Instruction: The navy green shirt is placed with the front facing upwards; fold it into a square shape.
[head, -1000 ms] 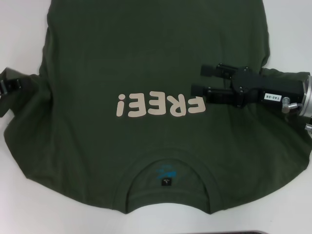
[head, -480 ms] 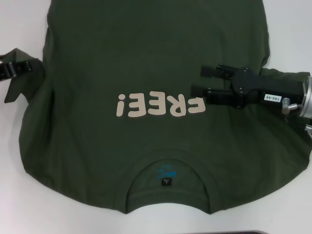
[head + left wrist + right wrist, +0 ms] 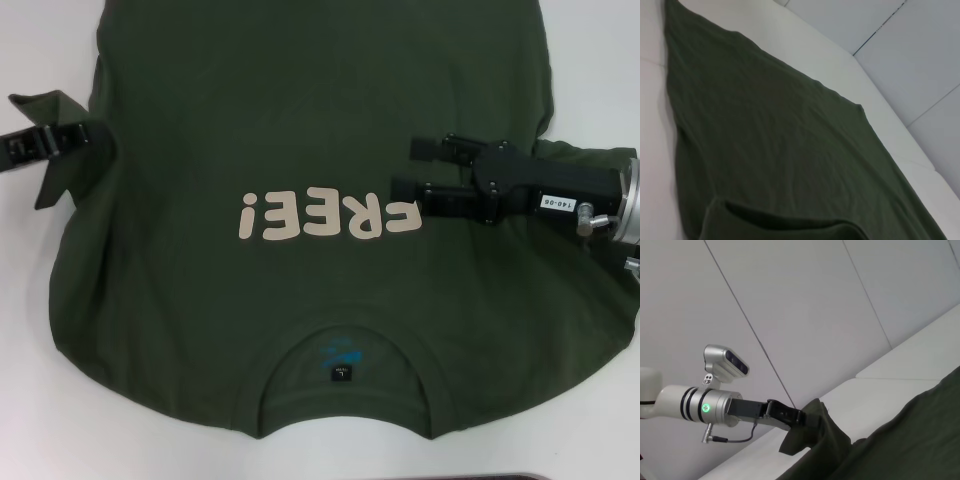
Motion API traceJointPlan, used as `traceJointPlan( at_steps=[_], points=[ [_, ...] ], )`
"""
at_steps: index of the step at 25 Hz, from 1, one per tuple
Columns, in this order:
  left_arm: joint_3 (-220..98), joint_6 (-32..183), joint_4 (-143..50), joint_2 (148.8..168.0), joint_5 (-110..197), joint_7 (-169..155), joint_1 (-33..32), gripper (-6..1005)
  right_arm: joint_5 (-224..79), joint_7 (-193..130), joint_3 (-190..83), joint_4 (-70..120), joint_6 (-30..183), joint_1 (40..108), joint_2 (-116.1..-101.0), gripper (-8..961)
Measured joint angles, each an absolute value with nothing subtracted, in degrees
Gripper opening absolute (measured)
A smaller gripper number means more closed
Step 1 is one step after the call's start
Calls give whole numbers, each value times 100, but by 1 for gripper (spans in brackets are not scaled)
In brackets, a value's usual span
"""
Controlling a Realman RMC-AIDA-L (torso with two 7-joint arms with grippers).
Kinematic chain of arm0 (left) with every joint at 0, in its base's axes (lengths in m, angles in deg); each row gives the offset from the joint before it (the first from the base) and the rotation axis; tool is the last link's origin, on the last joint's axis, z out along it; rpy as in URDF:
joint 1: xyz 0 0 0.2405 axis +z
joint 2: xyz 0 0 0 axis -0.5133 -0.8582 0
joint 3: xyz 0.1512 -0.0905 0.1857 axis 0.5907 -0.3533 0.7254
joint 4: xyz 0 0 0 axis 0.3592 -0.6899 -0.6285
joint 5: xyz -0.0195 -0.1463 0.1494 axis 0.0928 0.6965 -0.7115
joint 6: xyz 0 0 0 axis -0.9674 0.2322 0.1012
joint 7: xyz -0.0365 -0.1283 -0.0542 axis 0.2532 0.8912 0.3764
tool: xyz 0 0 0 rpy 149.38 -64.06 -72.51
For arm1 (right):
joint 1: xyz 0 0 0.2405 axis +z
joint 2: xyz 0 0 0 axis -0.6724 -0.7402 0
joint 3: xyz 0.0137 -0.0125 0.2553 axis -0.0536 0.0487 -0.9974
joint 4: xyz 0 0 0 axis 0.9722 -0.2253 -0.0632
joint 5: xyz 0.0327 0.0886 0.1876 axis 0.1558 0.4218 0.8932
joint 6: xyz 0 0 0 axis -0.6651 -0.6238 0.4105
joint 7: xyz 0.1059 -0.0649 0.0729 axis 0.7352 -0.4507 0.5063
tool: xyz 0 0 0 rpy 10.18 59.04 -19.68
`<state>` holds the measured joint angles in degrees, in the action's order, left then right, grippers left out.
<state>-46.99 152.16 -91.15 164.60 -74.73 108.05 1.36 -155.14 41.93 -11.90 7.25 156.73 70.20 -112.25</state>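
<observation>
The navy green shirt [image 3: 300,110] lies front up on the white table [image 3: 35,420], its cream "FREE!" letters [image 3: 328,216] upside down to me and its collar with a black neck tag [image 3: 341,373] nearest me. At the shirt's left side my left gripper [image 3: 88,134] is shut on the left sleeve [image 3: 62,170], which hangs lifted off the table. The right wrist view shows that left gripper [image 3: 801,418] pinching the sleeve. My right gripper [image 3: 412,168] hovers open over the shirt's right half, just right of the letters. The left wrist view shows shirt cloth [image 3: 780,150], the white tabletop and the wall panels beyond.
White tabletop [image 3: 600,60] borders the shirt on both sides and along the near edge. A dark strip [image 3: 545,476] runs at the table's near right edge. Grey wall panels [image 3: 805,305] stand beyond the table.
My left gripper has moved right and away from me with the left sleeve, drawing the sleeve off the table toward the shirt's body. The right gripper has barely moved.
</observation>
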Motion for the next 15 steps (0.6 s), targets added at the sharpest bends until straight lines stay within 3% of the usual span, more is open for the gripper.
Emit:
traceJointPlan(
  at_steps=[9, 15],
  points=[
    [-4588, 15212, -8532, 16472, -7472, 10800, 1, 20, -15515, 4177, -1190, 725, 15672, 7020, -11219, 915],
    [-4571, 15197, -8273, 16474, -7472, 10786, -144, 107, -15515, 4171, -1179, 725, 15674, 7030, -11228, 915]
  ],
)
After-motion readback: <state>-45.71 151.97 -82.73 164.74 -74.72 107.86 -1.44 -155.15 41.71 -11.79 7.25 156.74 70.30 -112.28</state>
